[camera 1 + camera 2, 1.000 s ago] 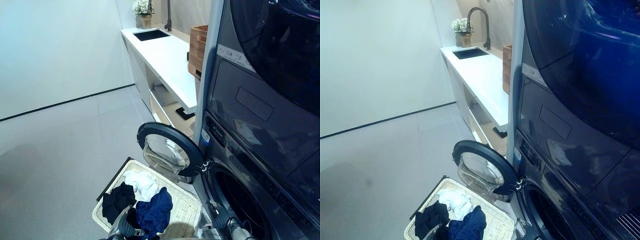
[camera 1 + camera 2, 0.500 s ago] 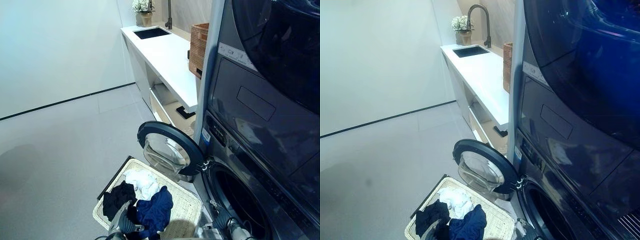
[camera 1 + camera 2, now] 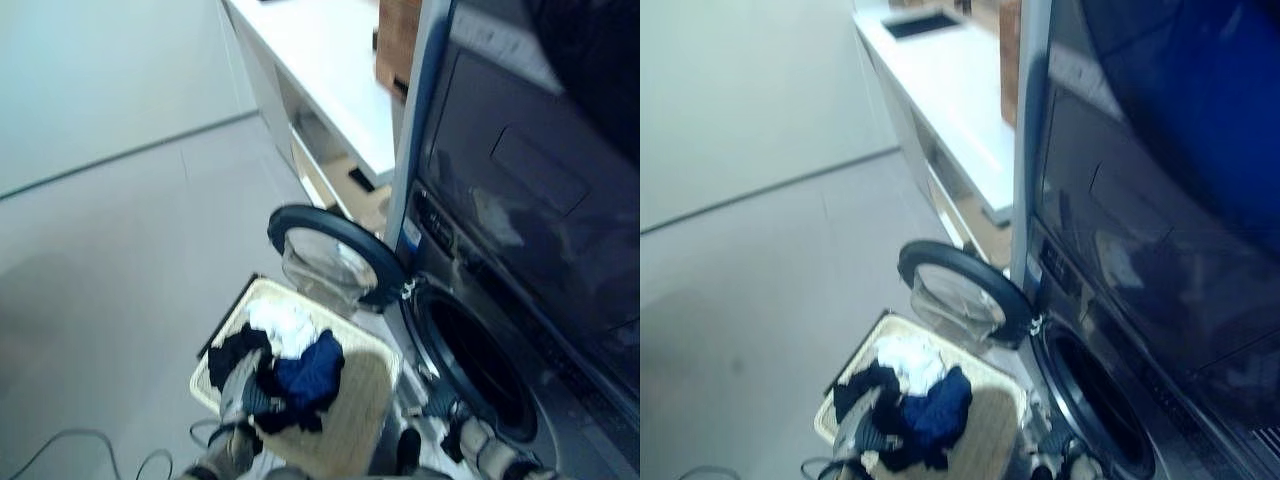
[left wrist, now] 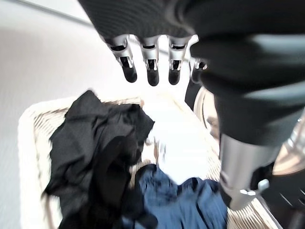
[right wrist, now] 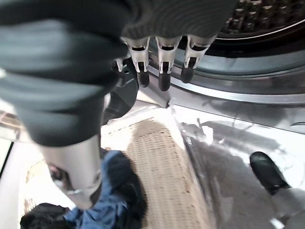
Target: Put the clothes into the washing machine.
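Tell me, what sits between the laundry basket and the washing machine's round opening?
The machine's open door, swung out over the basket's far rim beside the drum opening; the left eye view shows it.

A pale grey floor point(image 3: 120, 250) fills the 9 o'clock half of the head views, meeting a plain light wall point(image 3: 100, 70) at 11 o'clock along a thin dark baseline. A long white surface point(image 3: 330, 60) runs along the far wall from 12 o'clock down toward the centre, carrying a brown woven box point(image 3: 398, 40) at its near end; in the right eye view a dark sink point(image 3: 920, 22) is set into its far end. Beneath it, open shelving point(image 3: 335, 165) shows a pale interior. Light is even and soft, and the glossy dark appliance fronts point(image 3: 540, 200) at 3 o'clock carry reflections
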Controlling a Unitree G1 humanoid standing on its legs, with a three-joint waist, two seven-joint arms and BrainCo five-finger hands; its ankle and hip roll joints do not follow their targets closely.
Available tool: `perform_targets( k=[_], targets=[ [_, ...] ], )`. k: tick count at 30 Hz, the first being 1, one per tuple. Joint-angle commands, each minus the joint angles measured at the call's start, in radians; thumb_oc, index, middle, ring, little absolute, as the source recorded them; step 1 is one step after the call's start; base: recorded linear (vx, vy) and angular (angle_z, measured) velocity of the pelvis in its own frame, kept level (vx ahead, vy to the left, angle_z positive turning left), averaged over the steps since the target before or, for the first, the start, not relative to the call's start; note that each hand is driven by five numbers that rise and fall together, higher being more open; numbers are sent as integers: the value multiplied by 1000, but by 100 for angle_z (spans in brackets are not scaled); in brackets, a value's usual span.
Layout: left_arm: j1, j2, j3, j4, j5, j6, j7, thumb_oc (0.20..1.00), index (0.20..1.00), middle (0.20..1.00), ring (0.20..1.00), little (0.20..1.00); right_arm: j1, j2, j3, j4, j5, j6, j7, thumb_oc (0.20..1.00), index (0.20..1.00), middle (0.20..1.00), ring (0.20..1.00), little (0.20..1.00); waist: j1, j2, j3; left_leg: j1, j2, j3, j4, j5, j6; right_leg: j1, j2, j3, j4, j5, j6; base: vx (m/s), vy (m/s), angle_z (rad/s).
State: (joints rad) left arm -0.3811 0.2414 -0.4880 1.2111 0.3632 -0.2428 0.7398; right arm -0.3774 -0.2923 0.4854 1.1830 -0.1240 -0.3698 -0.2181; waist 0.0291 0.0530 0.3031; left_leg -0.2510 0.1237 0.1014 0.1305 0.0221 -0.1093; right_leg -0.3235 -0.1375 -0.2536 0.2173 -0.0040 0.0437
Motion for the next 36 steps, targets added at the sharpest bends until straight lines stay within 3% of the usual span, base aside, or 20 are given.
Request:
perform_targets(
  k=[1,13,20,30,36],
  targets=[
    [-58,27,55,16,-124,37,95,1000,1000,1000,1000,1000,-46,20,25,-56,45,-46,-20,1000,1000,1000,1000,1000,-21,-55,55,-55,-30,4,30,28,-20,13,-1,55,57,-58,34,-71,-8,25],
    [-250,84,126,25,-221,64,221,1000,1000,1000,1000,1000,-195,-6,50,-130,110,-50,-84,1000,1000,1000,1000,1000,-9,-64,130,-358,-46,-29,162,47,-33,-292,-6,29,248,-99,34,-109,-1,2],
    [-373,161,147,42,-213,140,237,1000,1000,1000,1000,1000,-283,-27,59,-176,170,-50,-82,1000,1000,1000,1000,1000,-4,-85,170,-471,-41,-42,215,52,-40,-395,-8,6,302,-102,23,-75,-9,4],
    [-485,235,167,70,-248,221,221,1000,1000,1000,1000,1000,-331,-73,57,-208,235,-72,-86,1000,1000,1000,1000,1000,1,-96,217,-570,-25,-28,232,62,-44,-492,-23,-17,342,-107,22,-30,41,1],
    [-515,252,151,91,-222,281,127,1000,1000,1000,1000,1000,-343,-93,53,-226,255,-79,-100,1000,1000,1000,1000,1000,3,-102,217,-621,-21,-31,238,63,-46,-543,-32,-27,359,-103,27,2,21,1]
  ],
)
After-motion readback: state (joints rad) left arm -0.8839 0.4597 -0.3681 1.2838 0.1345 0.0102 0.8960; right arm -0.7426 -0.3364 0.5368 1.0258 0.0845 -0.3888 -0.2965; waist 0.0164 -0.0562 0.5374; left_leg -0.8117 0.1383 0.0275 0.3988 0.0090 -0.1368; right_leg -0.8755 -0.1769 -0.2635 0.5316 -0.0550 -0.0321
